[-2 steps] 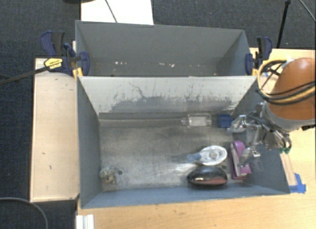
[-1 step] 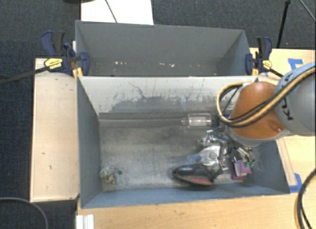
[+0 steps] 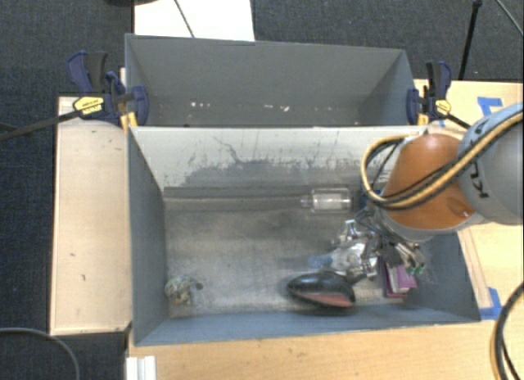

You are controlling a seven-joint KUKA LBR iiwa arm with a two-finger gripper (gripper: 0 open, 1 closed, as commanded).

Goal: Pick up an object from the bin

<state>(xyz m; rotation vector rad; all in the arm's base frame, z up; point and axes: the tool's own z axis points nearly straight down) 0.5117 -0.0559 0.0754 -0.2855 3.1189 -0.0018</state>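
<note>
My gripper (image 3: 354, 257) is low in the bin's right front part, under the orange wrist cover. Just below its fingers lies a black and red oval thing (image 3: 321, 291), close to the bin's front wall. A purple boxy thing (image 3: 399, 278) sits right of the gripper, partly under the arm. A clear small bottle (image 3: 326, 201) lies on its side behind the gripper, near the back wall.
A small crumpled grey-green lump (image 3: 182, 289) rests alone in the front left corner. The arm comes in from the right, over the bin's right wall.
</note>
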